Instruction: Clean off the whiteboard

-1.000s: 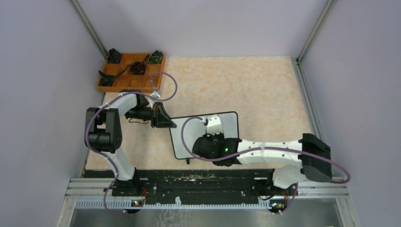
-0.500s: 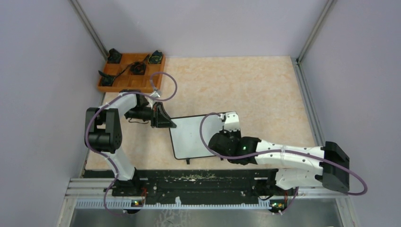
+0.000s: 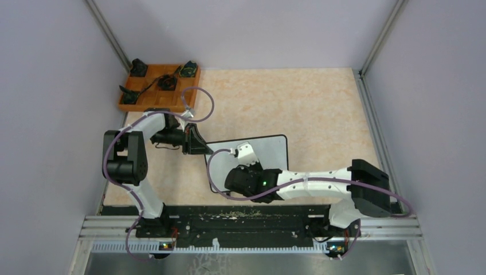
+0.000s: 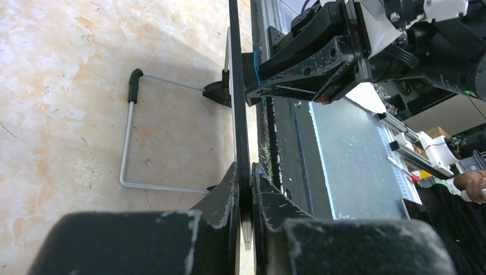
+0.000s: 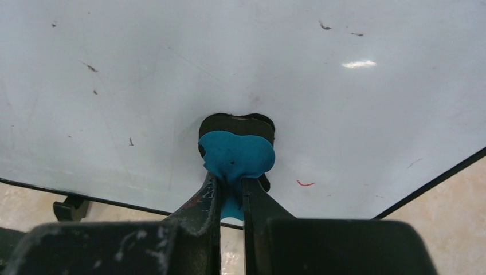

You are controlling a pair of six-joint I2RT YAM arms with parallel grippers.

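The whiteboard (image 3: 269, 150) stands tilted on the table, black-framed, partly hidden by my right arm. My left gripper (image 3: 202, 145) is shut on its left edge, which shows edge-on between the jaws in the left wrist view (image 4: 236, 86). My right gripper (image 3: 243, 166) is shut on a blue eraser (image 5: 236, 154) pressed against the board's white face (image 5: 172, 69). A small red mark (image 5: 305, 184) and a few dark specks show on the board. The board's wire stand (image 4: 129, 143) rests on the table behind it.
An orange wooden compartment tray (image 3: 150, 102) with several small black items sits at the back left. A black rail (image 3: 240, 220) runs along the near edge. Pale lavender-grey walls close in the left, back and right sides.
My right gripper with the eraser swept right across the board, then back left toward its left part. The left gripper and the board stayed put.
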